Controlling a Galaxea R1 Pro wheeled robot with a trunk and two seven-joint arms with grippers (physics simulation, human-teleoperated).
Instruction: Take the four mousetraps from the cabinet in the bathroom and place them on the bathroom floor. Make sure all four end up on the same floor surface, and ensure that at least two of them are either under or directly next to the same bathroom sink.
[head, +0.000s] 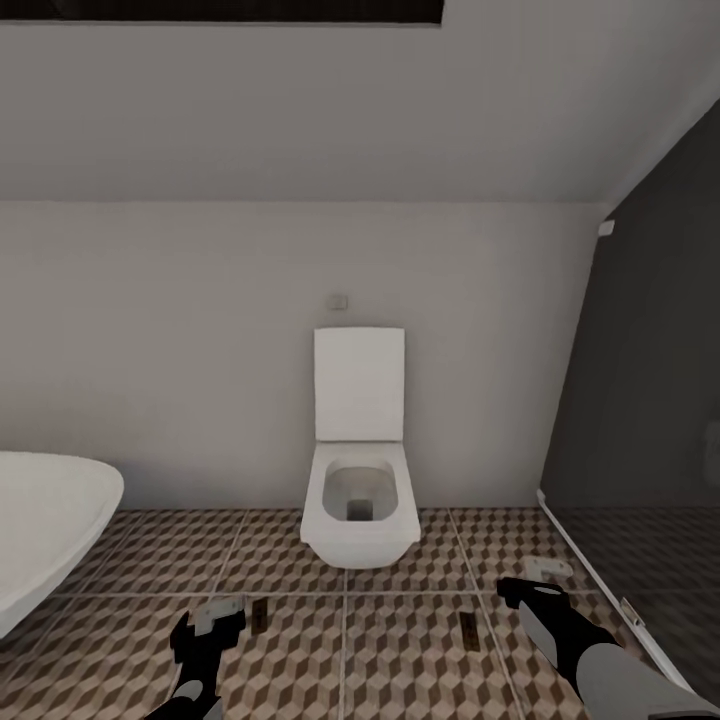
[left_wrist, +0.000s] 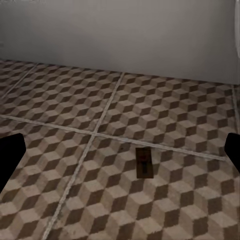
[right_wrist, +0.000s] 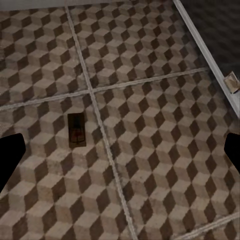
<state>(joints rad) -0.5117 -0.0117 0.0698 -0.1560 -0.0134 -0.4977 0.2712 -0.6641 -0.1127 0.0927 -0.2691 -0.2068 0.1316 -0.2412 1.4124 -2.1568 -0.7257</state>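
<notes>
Two mousetraps lie flat on the bathroom floor (head: 400, 665), which is tiled in a brown cube pattern. One mousetrap (head: 259, 613) rests just right of my left gripper (head: 210, 628); in the left wrist view this mousetrap (left_wrist: 144, 162) lies ahead of the gripper, just short of a grout line. The other mousetrap (head: 468, 626) sits left of my right gripper (head: 533, 592), and the right wrist view shows this mousetrap (right_wrist: 76, 129) beside a grout line. Both grippers hang open above the tiles with nothing between their fingers. The cabinet is out of view.
A white toilet (head: 358, 500) with its lid up stands against the far wall, straight ahead. A white sink (head: 45, 530) curves in at the left. At the right a dark glass partition (head: 650, 420) runs along a white floor rail (head: 590, 575).
</notes>
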